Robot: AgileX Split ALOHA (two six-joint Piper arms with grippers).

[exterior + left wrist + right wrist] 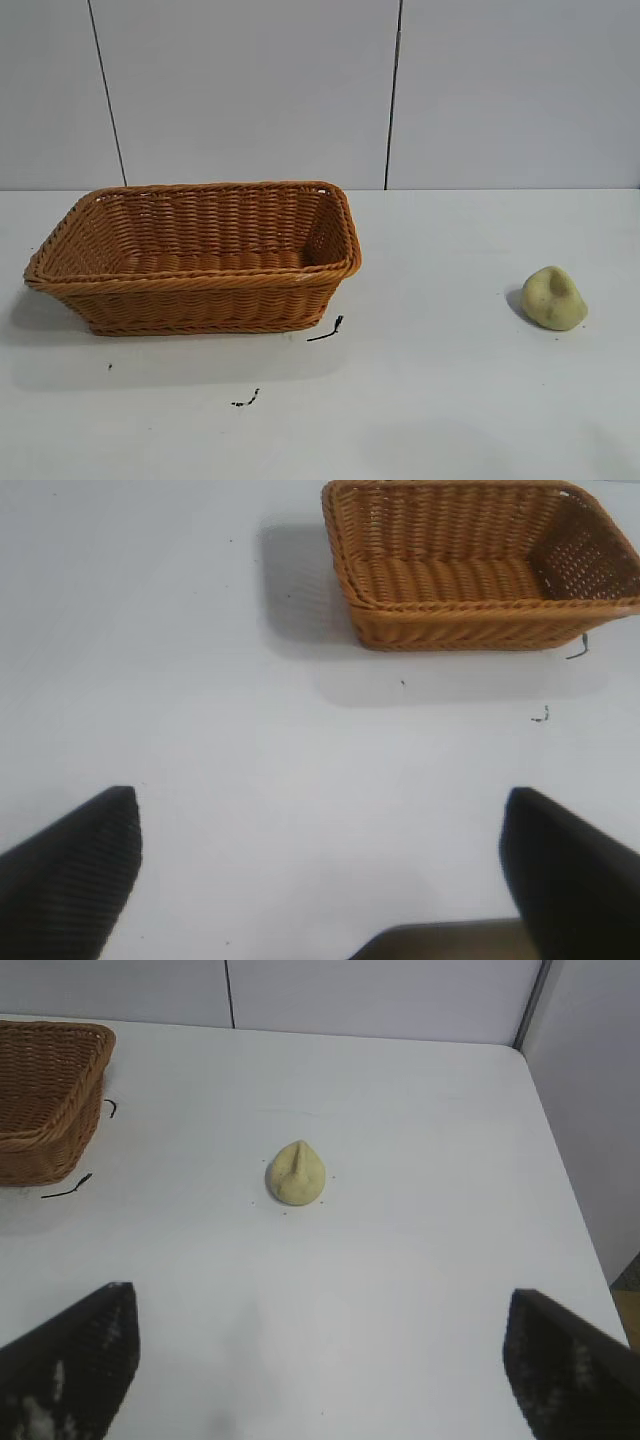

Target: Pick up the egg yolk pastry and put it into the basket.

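Spread wide and empty, the right gripper (320, 1360) faces the egg yolk pastry (296, 1173), a small pale yellow-green, matte, lopsided lump lying at its twelve o'clock, well apart on the white table (450, 400). Its narrower end seems to point away, though that is hard to judge. Equally spread, the left gripper (320, 880) faces the basket (480, 625), large, orange-brown woven wicker, so the right arm looks nearer.

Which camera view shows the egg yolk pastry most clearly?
The right wrist view: the egg yolk pastry lies central and unobstructed on the table, ahead of the open right hand. The exterior view shows it about as large, at the right, far from the basket. The left wrist view does not show it.
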